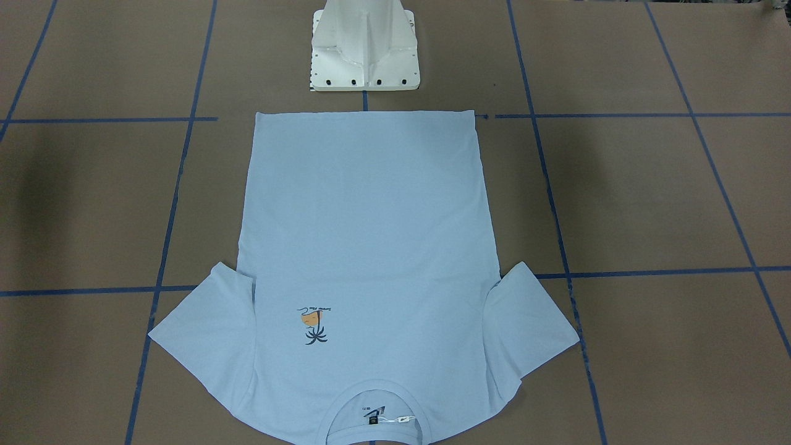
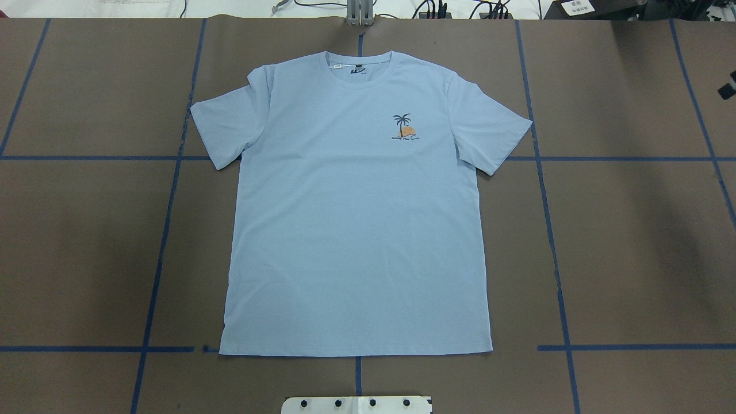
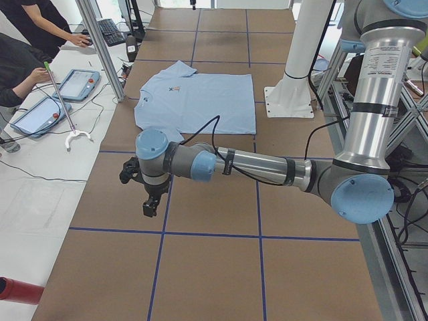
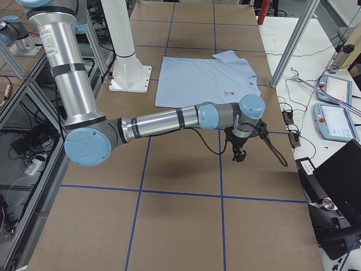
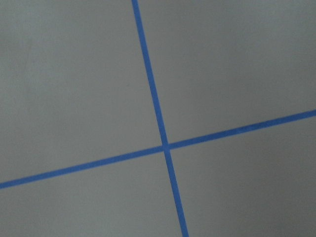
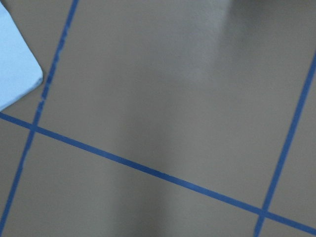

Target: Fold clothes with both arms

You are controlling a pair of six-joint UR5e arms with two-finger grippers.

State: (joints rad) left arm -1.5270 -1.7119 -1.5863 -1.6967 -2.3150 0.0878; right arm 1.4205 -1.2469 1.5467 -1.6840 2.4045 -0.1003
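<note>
Blue T-shirt, neckline apparently part off-frame.

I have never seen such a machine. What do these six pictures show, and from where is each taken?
It is a robot: two grey metal arms and a white pedestal. Two pictures look down on the brown table, one from behind the robot, one facing it. Two look from the table's ends and show the left arm and the right arm hanging over bare table. Two come from wrist cameras. A light blue T-shirt with a palm-tree print lies flat, unfolded; neither arm touches it. Whether the jaws are open, I cannot tell.
</note>
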